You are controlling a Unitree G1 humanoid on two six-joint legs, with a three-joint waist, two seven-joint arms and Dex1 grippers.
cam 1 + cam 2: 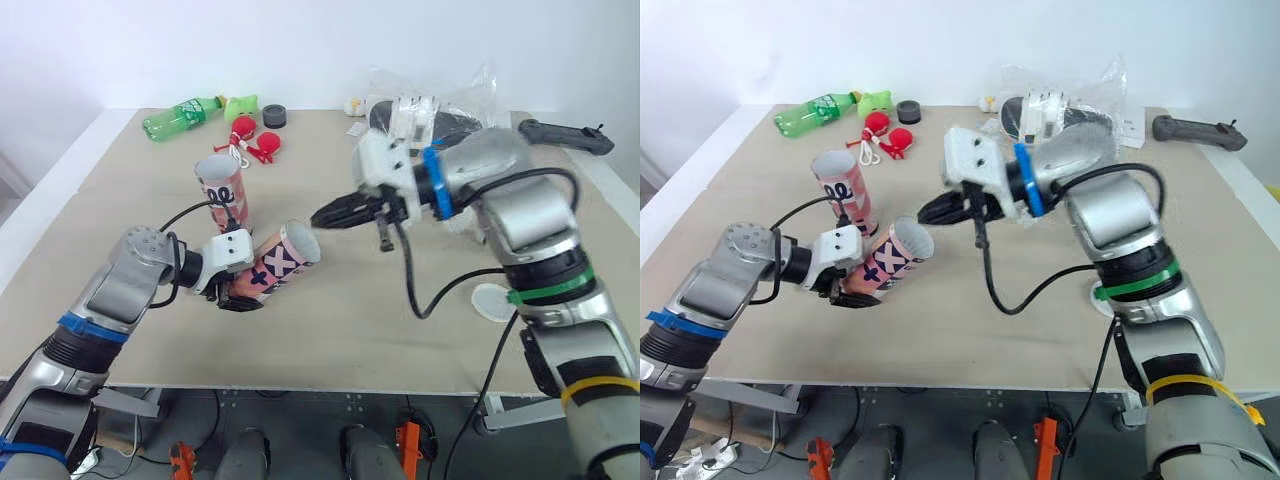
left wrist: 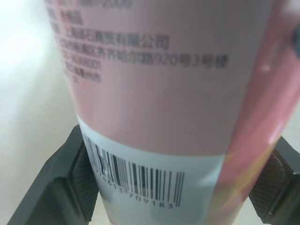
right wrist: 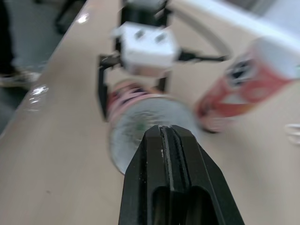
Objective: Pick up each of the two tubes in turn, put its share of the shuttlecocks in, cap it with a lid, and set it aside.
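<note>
1. The left hand was clenched around the lower end of a pink tube, holding it tilted above the tabletop with its open mouth facing the right hand.
2. The right hand's fingers were pressed together with nothing between them, their tips just beside the tube's mouth.
3. A second tube stood upright behind the held one.
4. A white lid lay near the right arm.

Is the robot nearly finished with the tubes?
Not yet. Nothing looks finished: the second tube stands open, no lid. In hand: the left gripper holds the first tube tilted, mouth toward the shut right gripper. Left: capping both; a white lid lies on the table.
</note>
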